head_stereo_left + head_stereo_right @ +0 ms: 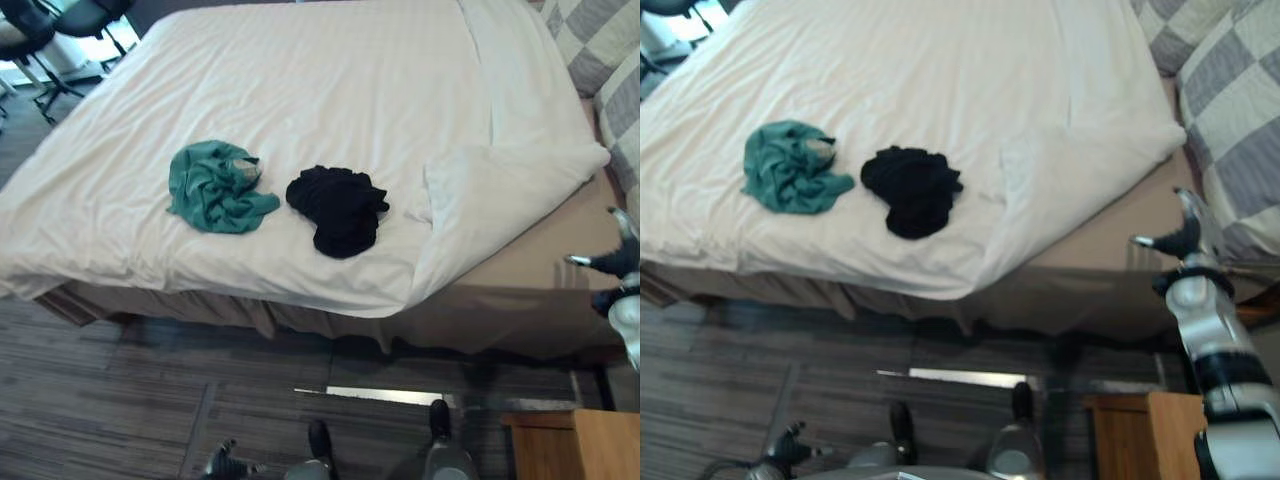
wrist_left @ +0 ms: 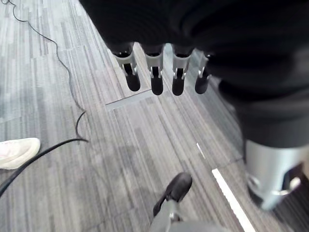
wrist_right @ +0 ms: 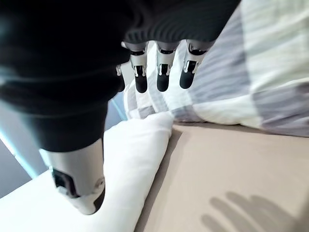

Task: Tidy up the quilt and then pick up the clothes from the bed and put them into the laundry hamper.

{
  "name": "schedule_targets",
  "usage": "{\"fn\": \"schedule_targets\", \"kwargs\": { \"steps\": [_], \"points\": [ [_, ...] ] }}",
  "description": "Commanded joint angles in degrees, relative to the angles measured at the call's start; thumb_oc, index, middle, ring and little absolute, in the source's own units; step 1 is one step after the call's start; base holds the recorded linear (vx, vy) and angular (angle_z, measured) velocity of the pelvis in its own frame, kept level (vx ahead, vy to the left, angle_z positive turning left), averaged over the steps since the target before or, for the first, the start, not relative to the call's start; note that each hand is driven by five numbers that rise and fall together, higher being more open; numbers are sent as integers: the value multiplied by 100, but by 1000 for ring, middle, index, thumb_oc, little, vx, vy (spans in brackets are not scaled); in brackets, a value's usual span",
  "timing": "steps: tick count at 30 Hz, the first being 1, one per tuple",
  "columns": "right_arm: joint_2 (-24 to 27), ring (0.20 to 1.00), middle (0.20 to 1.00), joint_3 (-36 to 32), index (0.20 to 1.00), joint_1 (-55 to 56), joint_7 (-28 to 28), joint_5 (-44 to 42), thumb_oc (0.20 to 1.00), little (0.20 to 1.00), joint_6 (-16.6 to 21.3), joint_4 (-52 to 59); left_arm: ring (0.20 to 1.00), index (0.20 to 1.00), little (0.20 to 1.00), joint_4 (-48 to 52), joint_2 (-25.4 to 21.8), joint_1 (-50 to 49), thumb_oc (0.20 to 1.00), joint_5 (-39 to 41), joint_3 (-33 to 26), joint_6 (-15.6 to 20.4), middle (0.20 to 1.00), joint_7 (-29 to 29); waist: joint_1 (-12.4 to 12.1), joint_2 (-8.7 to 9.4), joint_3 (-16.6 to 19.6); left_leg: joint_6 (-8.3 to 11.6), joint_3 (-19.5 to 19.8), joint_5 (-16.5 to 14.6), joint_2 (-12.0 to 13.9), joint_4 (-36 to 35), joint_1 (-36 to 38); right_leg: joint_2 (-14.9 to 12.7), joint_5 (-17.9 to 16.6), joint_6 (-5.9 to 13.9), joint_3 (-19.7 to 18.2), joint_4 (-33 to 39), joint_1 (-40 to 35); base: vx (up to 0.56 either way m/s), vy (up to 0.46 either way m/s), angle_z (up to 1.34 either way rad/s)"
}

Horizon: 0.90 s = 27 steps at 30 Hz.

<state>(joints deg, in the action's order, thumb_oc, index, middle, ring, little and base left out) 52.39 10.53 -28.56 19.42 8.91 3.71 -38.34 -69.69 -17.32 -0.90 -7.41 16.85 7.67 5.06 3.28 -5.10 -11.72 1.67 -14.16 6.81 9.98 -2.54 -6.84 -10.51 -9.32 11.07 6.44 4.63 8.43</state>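
The white quilt lies with its corner folded back. The right hand hovers over bare mattress, fingers relaxed and empty; the left hand hangs likewise. Tugging the fold could drag the green garment and black garment floorward.

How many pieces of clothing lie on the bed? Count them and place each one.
2. A green garment lies crumpled on the white quilt near the bed's front edge; a black garment lies just right of it, apart. More could be hidden under the quilt's folded-back corner.
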Motion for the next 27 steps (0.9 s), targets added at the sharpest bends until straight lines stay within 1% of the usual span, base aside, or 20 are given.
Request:
{"fn": "schedule_targets", "kwargs": {
  "steps": [1, 2, 3, 4, 6, 7, 8, 9, 10, 11, 12, 13, 16, 18, 19, 22, 25, 27],
  "points": [
    [559, 1000, 1000, 522, 1000, -1653, 153, 11, 1000, 1000, 55, -555, 1000, 1000, 1000, 208, -525, 728, 1000, 196, 143, 173, 1000, 255, -91, 428, -664, 907, 41, 86, 471, 936, -90, -244, 412, -7, 15, -267, 88, -126, -237, 61],
    [611, 1000, 1000, 757, 1000, -1966, 167, 9, 1000, 1000, 33, -807, 1000, 1000, 1000, 262, -528, 767, 1000, 229, 172, 170, 1000, 297, -74, 397, -750, 884, -115, 159, 439, 935, -272, -257, 445, -44, 108, -297, 142, -79, -162, 70],
    [622, 1000, 1000, 970, 1000, -2266, 160, 8, 1000, 1000, 23, -959, 1000, 1000, 1000, 295, -528, 796, 1000, 273, 199, 184, 1000, 305, -69, 372, -823, 806, -242, 52, 298, 780, -370, -244, 465, -52, 141, -332, 233, -15, -66, 55],
    [650, 1000, 1000, 1243, 1000, -2484, 143, 62, 1000, 1000, 2, -1372, 1000, 1000, 1000, 270, -491, 751, 1000, 229, 188, 160, 1000, 313, -74, 287, -846, 721, -324, -19, 107, 555, -431, -175, 501, -54, 143, -444, 420, -7, -30, 25],
    [583, 1000, 1000, 1771, 1000, -3189, 104, 161, 1000, 1000, 32, -1510, 1000, 1000, 1000, 295, -476, 744, 1000, 271, 313, 229, 1000, 302, -32, 177, -905, 686, -471, 92, 83, 26, -462, -57, 484, -43, 49, -510, 711, -22, -20, -3],
    [477, 1000, 1000, 1901, 1000, -3458, 116, 136, 1000, 1000, 33, -1713, 1000, 1000, 1000, 277, -475, 759, 1000, 288, 357, 234, 1000, 324, -75, 158, -953, 702, -410, 164, 45, -15, -586, -18, 453, -39, 23, -536, 874, -54, -46, -16],
    [472, 1000, 1000, 2021, 1000, -3594, 121, 166, 1000, 1000, 38, -1820, 1000, 1000, 1000, 236, -452, 810, 1000, 286, 399, 255, 1000, 322, -52, 149, -960, 731, -475, 239, 45, -128, -654, -19, 429, -42, 70, -562, 1003, -35, -27, -20],
    [400, 1000, 1000, 2151, 1000, -3780, 143, 209, 1000, 1000, 45, -1850, 1000, 1000, 1000, 216, -453, 830, 1000, 271, 434, 269, 1000, 322, -32, 122, -956, 736, -561, 289, 73, -218, -690, 17, 390, -44, 81, -576, 1130, -18, -32, -16],
    [397, 1000, 1000, 2164, 1000, -3793, 143, 207, 1000, 1000, 46, -1856, 1000, 1000, 1000, 214, -448, 831, 1000, 271, 430, 269, 1000, 323, -29, 119, -951, 736, -562, 289, 74, -218, -697, 18, 390, -45, 79, -578, 1139, 0, 0, 0],
    [219, 1000, 1000, 2378, 1000, -4139, 233, 299, 1000, 1000, 32, -2030, 1000, 1000, 1000, 162, -400, 904, 1000, 282, 511, 261, 1000, 320, -84, 74, -1010, 768, -609, 368, 149, -246, -885, 62, 348, -64, 88, -644, 1419, -11, -6, 10],
    [218, 1000, 1000, 2385, 1000, -4147, 233, 297, 1000, 1000, 33, -2034, 1000, 1000, 1000, 161, -397, 906, 1000, 281, 509, 261, 1000, 321, -82, 72, -1008, 768, -609, 369, 150, -246, -888, 63, 348, -64, 88, -646, 1423, 0, 0, 0],
    [111, 1000, 1000, 2425, 1000, -4353, 376, 183, 1000, 1000, 66, -2037, 1000, 1000, 1000, 152, -350, 942, 1000, 322, 585, 271, 1000, 318, -124, 47, -1056, 795, -602, 408, 181, -246, -977, 65, 341, -73, 86, -681, 1536, -13, -3, -6],
    [100, 1000, 1000, 2478, 1000, -4512, 457, 133, 1000, 1000, 94, -1980, 1000, 1000, 1000, 158, -316, 949, 1000, 333, 638, 277, 1000, 308, -138, 34, -1060, 810, -602, 423, 192, -246, -1031, 70, 333, -75, 95, -690, 1586, -6, -4, -2],
    [61, 1000, 1000, 2525, 1000, -4686, 592, 97, 1000, 1000, 148, -1739, 1000, 1000, 1000, 235, -295, 935, 1000, 338, 736, 298, 1000, 285, -181, 24, -1082, 826, -583, 446, 211, -246, -1115, 81, 330, -76, 102, -693, 1651, 0, 0, 0],
    [83, 1000, 1000, 2571, 1000, -4789, 654, 146, 1000, 1000, 157, -1450, 1000, 1000, 1000, 286, -280, 945, 1000, 366, 754, 302, 1000, 267, -208, 26, -1076, 844, -546, 471, 218, -246, -1164, 91, 325, -80, 133, -680, 1663, 0, 0, 0],
    [15, 1000, 1000, 2703, 1000, -5002, 651, 164, 1000, 1000, 183, -1066, 1000, 1000, 1000, 312, -263, 967, 1000, 411, 765, 307, 1000, 265, -216, 54, -1081, 873, -509, 475, 246, -246, -1160, 104, 317, -85, 180, -629, 1603, 16, -13, -10],
    [-56, 1000, 1000, 2784, 1000, -5109, 602, 123, 1000, 1000, 189, -1024, 1000, 1000, 1000, 290, -248, 982, 1000, 421, 774, 306, 1000, 255, -221, 85, -1092, 886, -479, 475, 267, -246, -1133, 115, 320, -87, 212, -590, 1535, 17, -3, 3],
    [-58, 1000, 1000, 2842, 1000, -5129, 479, 269, 1000, 1000, 63, -905, 1000, 1000, 1000, 232, -243, 946, 1000, 324, 770, 248, 1000, 228, -190, 217, -1084, 901, -407, 446, 307, -246, -962, 127, 343, -106, 276, -546, 1287, 55, 18, 12]
  ]
}}
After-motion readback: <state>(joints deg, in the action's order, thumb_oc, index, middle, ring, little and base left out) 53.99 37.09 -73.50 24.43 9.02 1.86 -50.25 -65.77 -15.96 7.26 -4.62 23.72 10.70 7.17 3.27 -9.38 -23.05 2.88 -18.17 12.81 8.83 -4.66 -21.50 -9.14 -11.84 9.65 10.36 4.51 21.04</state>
